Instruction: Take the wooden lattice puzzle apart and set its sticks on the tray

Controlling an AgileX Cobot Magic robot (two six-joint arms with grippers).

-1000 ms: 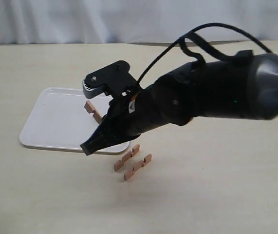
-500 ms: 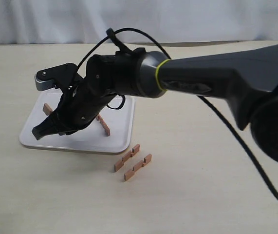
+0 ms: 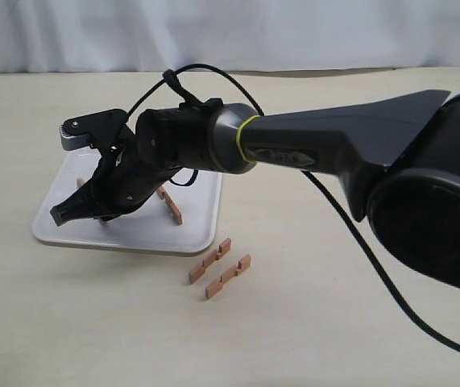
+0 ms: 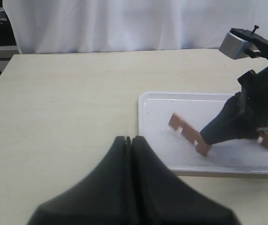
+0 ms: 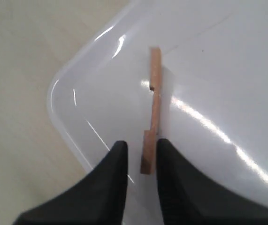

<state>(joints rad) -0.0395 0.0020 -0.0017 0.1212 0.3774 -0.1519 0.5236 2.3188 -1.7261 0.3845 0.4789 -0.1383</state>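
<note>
Right fingers (image 5: 110, 178) swung leftward, stick (image 5: 153, 117) on tray (image 5: 218, 70)

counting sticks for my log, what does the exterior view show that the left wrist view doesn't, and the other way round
Only the exterior view: two sticks lying on the table in front of the tray.
Only the left wrist view: the left hand, shut, outside the tray, and a clear look at the stick at the tips of the right hand; the exterior view mostly hides that stick behind the hand.
Both: the tray, the right hand over it, and a second tray stick.
</note>
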